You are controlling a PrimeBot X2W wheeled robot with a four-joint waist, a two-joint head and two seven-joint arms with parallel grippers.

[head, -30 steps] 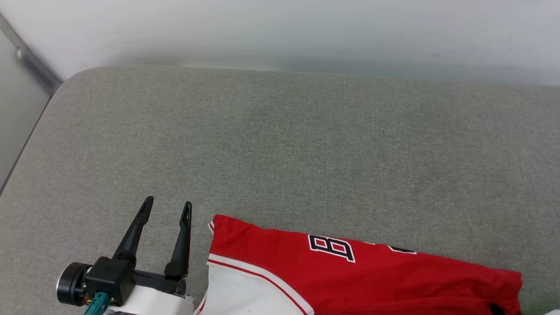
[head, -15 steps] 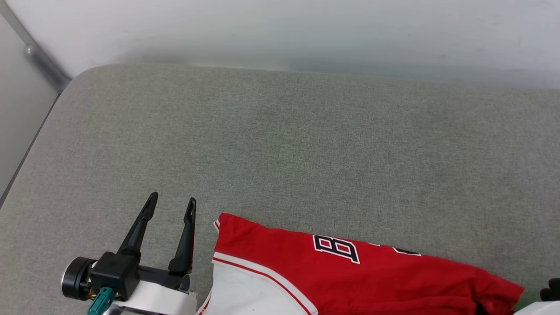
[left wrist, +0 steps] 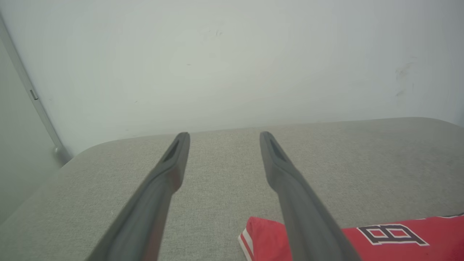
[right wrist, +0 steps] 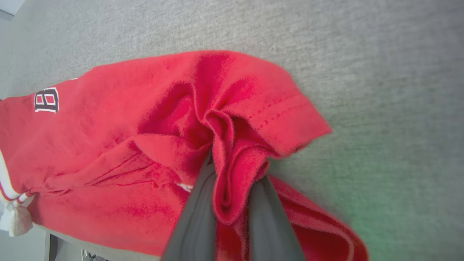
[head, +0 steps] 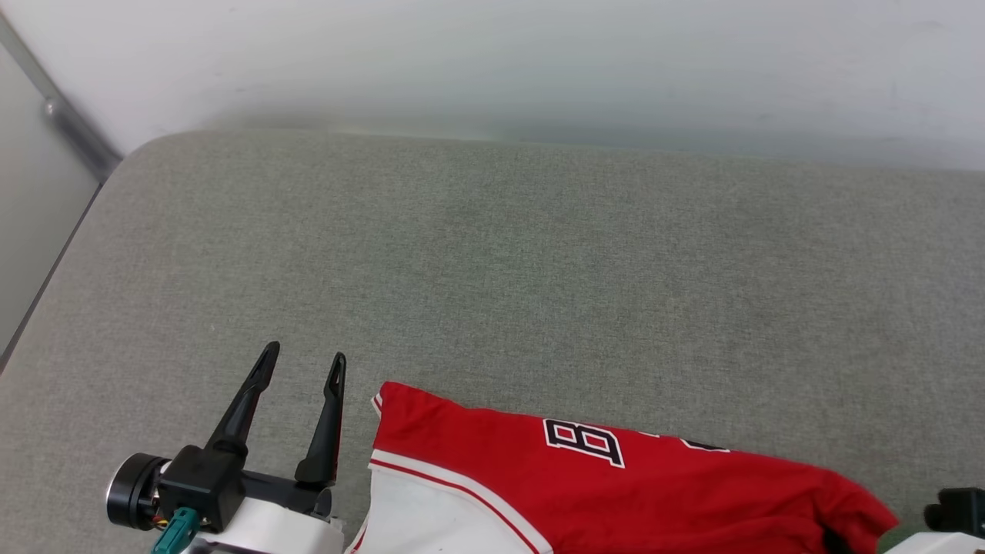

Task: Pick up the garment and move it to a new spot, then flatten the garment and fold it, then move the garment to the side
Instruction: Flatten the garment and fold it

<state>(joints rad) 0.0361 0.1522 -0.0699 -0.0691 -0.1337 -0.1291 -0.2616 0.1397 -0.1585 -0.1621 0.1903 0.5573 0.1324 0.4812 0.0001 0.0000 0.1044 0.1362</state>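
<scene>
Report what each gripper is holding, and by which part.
The right gripper pinches the red jersey by a bunched fold of fabric beside a stitched hem. The left gripper is open and holds nothing.

Head view looks down at the grey cushion (head: pixel 539 269); both wrist views, nearer, share the garment (right wrist: pixel 119 123).

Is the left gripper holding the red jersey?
No: in the left wrist view the left gripper stands open and empty, with the red jersey lying on the grey cushion beside it.

Bright diffuse light; faint shadows; wrist views blurred up close.
</scene>
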